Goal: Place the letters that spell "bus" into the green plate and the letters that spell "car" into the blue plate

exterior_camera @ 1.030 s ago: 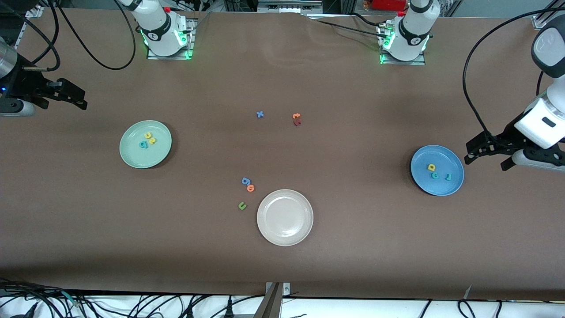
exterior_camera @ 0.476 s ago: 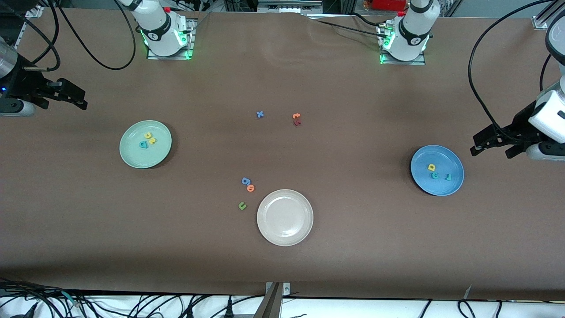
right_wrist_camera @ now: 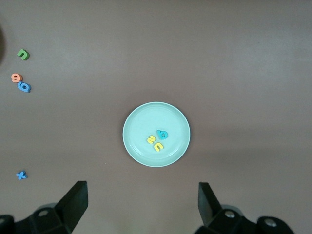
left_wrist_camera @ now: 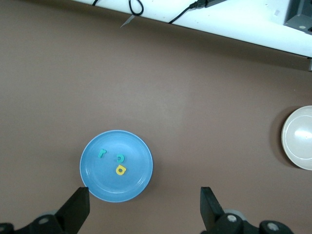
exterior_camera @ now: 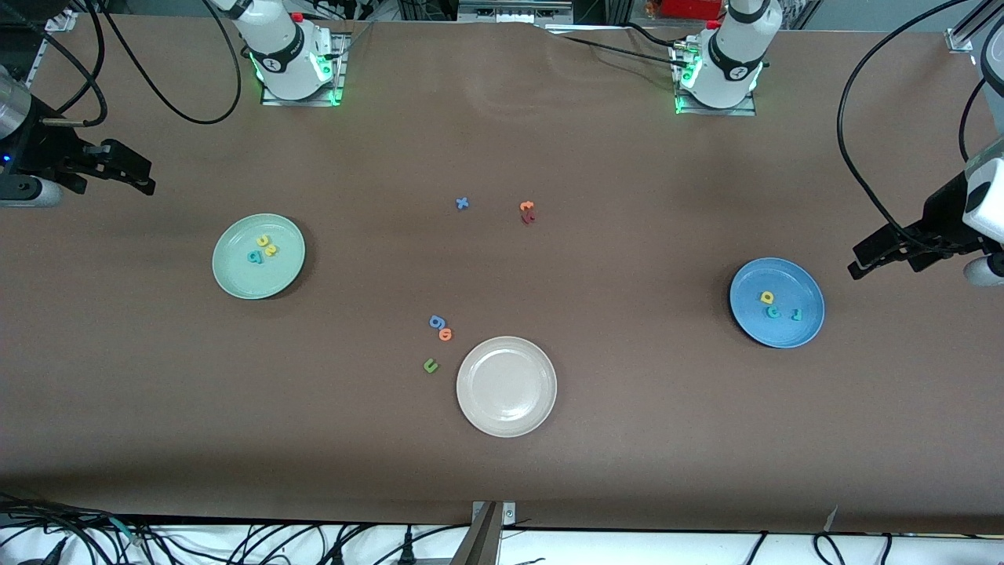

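The green plate (exterior_camera: 278,275) lies toward the right arm's end of the table and holds a teal "b" (exterior_camera: 255,256), a yellow "u" (exterior_camera: 263,241) and a yellow "s" (exterior_camera: 271,251). The blue plate (exterior_camera: 753,322) lies toward the left arm's end, with a yellow "a" (exterior_camera: 767,297), a teal "c" (exterior_camera: 773,312) and a teal "r" (exterior_camera: 797,315) in it. My left gripper (exterior_camera: 860,263) hangs open and empty over bare table beside the blue plate (left_wrist_camera: 131,183). My right gripper (exterior_camera: 147,178) waits open and empty over the table's end, apart from the green plate (right_wrist_camera: 141,131).
A cream-white plate (exterior_camera: 506,386) sits mid-table, near the front camera. Beside it lie a blue "g" (exterior_camera: 437,321), an orange "e" (exterior_camera: 445,334) and a green "u" (exterior_camera: 430,365). Farther from the camera lie a blue "x" (exterior_camera: 462,203) and an orange and red pair (exterior_camera: 527,211).
My left gripper has drawn away from the blue plate toward the left arm's end of the table, staying open. The right arm and all letters have not moved.
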Controlling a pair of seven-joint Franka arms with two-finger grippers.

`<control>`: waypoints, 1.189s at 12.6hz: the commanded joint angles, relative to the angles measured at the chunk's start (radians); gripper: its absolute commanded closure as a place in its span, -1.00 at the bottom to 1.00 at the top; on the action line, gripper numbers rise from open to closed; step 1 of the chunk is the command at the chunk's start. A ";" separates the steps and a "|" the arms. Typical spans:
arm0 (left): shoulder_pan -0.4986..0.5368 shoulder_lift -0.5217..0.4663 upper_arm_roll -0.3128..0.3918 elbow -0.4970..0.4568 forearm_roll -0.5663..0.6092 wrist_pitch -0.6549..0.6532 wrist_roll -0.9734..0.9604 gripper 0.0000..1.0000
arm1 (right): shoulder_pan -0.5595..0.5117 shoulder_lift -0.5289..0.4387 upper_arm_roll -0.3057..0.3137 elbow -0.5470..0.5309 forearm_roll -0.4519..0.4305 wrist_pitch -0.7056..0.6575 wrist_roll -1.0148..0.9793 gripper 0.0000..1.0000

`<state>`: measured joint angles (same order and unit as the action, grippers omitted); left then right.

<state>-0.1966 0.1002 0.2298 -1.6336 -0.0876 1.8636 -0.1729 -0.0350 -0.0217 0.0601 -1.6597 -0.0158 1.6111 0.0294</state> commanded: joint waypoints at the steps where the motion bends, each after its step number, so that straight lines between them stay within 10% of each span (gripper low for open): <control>1: -0.009 -0.004 -0.032 0.020 0.083 -0.044 -0.080 -1.00 | 0.001 0.009 0.003 0.023 0.000 -0.013 0.004 -1.00; 15: -0.007 -0.019 -0.033 0.028 0.086 -0.050 -0.082 -1.00 | -0.003 0.009 -0.002 0.023 -0.001 -0.004 0.001 -1.00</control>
<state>-0.2007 0.0927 0.1945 -1.6179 -0.0281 1.8396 -0.2378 -0.0352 -0.0217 0.0587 -1.6597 -0.0158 1.6120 0.0297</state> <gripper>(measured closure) 0.000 0.000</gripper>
